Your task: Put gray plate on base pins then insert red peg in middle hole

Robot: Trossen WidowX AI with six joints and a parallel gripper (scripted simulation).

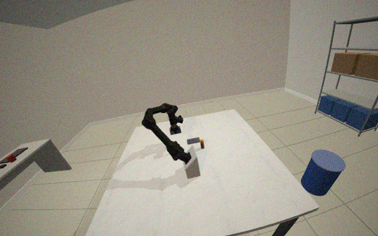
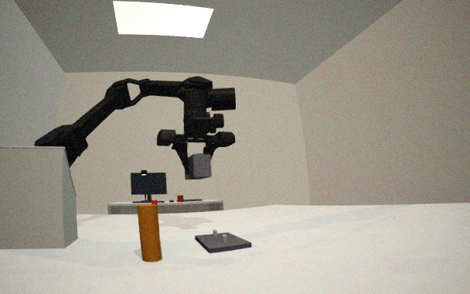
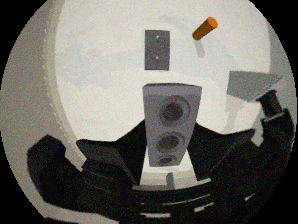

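From where I stand, I can't read any lettering, number, brand or sign on anything here.
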